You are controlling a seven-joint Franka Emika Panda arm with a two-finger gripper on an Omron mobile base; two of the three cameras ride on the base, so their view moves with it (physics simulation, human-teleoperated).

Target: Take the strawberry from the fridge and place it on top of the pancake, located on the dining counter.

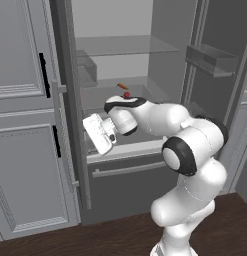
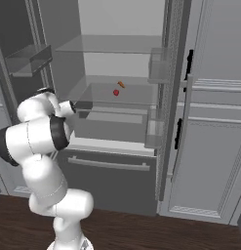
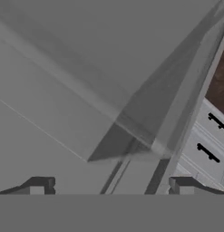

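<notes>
- The strawberry sits on a glass shelf inside the open fridge, just beside an elongated orange item.
- The gripper is below and left of the strawberry with fingers spread wide and empty, probably readied for the reach.

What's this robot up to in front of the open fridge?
A white robot arm is reaching into the open fridge to fetch the strawberry. The small red fruit sits on a glass shelf next to an elongated orange item. The gripper is open and holds nothing; in the hand view its fingertips point into the grey interior, so the strawberry has not been picked up yet.
</notes>
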